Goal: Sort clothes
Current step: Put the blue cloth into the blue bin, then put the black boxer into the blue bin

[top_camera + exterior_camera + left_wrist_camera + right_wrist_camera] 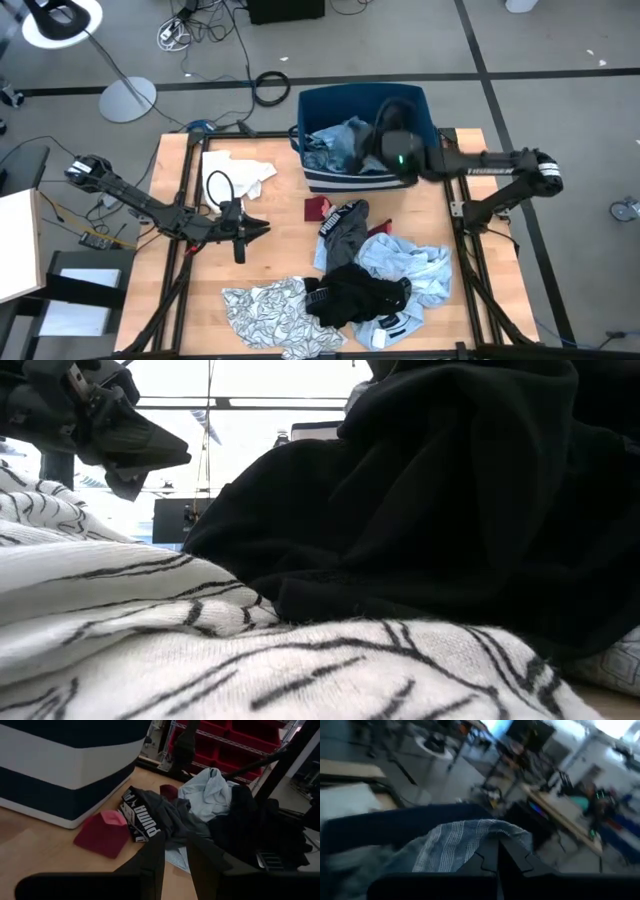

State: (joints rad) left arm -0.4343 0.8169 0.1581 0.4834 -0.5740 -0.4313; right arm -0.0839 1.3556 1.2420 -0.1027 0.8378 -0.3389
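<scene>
Nearest the low camera lies the leaf-print cloth (250,660), white with black strokes, and the black garment (450,500) heaped over its far edge. From above, going left to right: a white piece (240,170) lies flat at the table's far left, and the left pincer (252,229) hovers low over bare wood just in front of it, its fingers a little apart and pinching nothing, aimed toward the pile. Next comes the leaf-print cloth at the near edge, then a small red piece (318,209) by the bin, a dark grey lettered garment (340,228), the black heap and a light blue shirt (415,268) rumpled on the right. The bin (420,105) stands at the far middle with striped blue cloth (335,145) already in it; the right pincer (497,851) is above it, pressed onto a fold of that striped cloth. All of it looks soft, light and limp, likely to drape and drag its neighbours, so a raised fold near a garment's middle seems the best hold. The table (280,250) is pale wood in a dark frame; cables and a lamp base sit on the grey floor beyond.
</scene>
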